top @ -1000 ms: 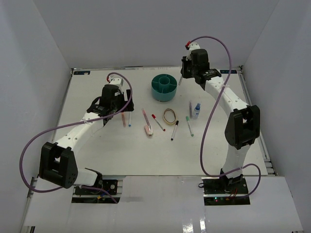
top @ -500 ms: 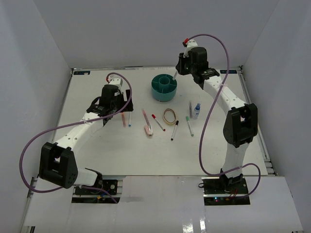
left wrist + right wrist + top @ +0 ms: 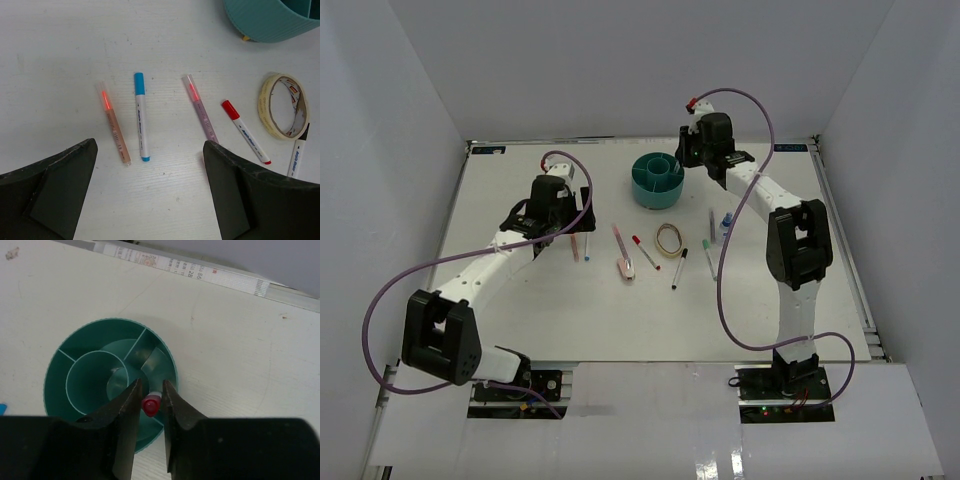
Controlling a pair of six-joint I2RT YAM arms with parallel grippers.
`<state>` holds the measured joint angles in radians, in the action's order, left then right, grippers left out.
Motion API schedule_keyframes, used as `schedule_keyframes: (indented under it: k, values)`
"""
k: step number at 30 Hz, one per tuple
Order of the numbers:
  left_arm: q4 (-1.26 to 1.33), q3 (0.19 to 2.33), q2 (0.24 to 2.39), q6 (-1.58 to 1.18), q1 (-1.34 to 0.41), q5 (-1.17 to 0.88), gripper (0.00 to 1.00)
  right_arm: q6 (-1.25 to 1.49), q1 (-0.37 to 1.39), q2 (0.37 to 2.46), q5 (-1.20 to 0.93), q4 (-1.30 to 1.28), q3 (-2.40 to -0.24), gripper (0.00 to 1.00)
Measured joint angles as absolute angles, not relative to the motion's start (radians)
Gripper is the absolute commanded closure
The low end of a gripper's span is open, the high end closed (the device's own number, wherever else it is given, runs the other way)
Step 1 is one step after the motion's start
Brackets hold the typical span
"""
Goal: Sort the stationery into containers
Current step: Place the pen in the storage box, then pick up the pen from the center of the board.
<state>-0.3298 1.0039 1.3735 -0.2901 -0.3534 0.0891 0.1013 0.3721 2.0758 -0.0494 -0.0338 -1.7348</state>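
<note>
Over teal cup (image 3: 52,377), pinching red pen (image 3: 151,404) in right gripper (image 3: 151,390); holding left gripper (image 3: 149,145) wide open, empty. Nothing in cup yet; other pens (image 3: 141,117), ring (image 3: 267,107), eraser (image 3: 627,267) left.

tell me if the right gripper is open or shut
Shut: the right gripper pinches a red-capped pen between both fingers, above the teal organizer.

Showing small black print on the white strip (image 3: 190,270) along the bench's far edge, with only digits resembling 86 and 28 coming through. Carrying fine lettering on the blue-capped pen (image 3: 142,122), the red-capped pen (image 3: 247,134) and the inner label of the tape roll (image 3: 266,112), all too small for reading.
</note>
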Motion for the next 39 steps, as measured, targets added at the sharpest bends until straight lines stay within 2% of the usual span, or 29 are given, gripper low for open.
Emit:
schedule_keyframes:
  k: [5, 12, 13, 22, 32, 39]
  values:
    - [-0.339, 1.01, 1.399, -0.298, -0.353, 0.086, 0.02, 0.108, 0.366, 2.079, -0.053, -0.021, -1.712, 0.46]
    - [-0.35, 1.016, 1.433, -0.308, -0.353, 0.078, 0.02, 0.101, 0.36, 2.037, -0.053, -0.004, -1.631, 0.3]
    - [-0.352, 1.017, 1.436, -0.309, -0.353, 0.078, 0.02, 0.101, 0.36, 2.017, -0.05, -0.007, -1.609, 0.25]
    - [-0.413, 1.105, 1.578, -0.334, -0.354, 0.059, 0.02, 0.097, 0.36, 1.648, -0.028, -0.042, -1.392, 0.16]
    - [-0.517, 1.224, 1.797, -0.372, -0.375, 0.057, 0.24, 0.139, 0.36, 1.243, -0.052, -0.043, -1.008, 0.13]
    - [-0.545, 1.26, 1.832, -0.387, -0.382, 0.078, 0.32, 0.176, 0.36, 1.11, -0.109, -0.026, -0.859, 0.12]
